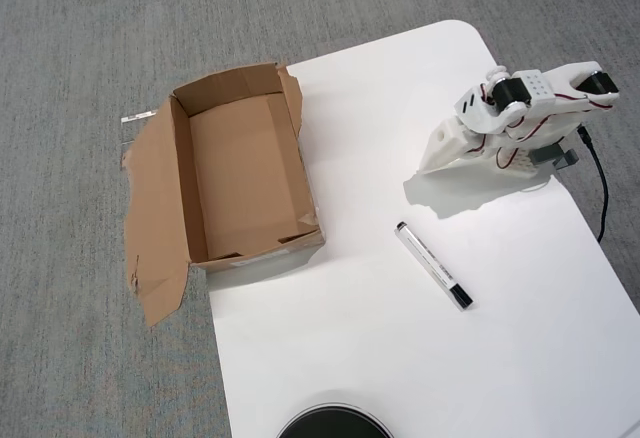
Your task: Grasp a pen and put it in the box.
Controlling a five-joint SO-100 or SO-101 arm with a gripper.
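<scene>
Lying below the tool [440, 158], the pen [434, 266] looks light, stiff and slippery; grip mid-barrel. Tool's opening cannot be told; it holds nothing.

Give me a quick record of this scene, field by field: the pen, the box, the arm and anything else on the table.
pen: white marker with black cap, lying flat on the white table, untouched
box: open cardboard box, empty, at the table's left edge in the overhead view
arm: folded at the table's upper right, away from the pen
jaws: state cannot be told
other: dark round object at the bottom edge
</scene>
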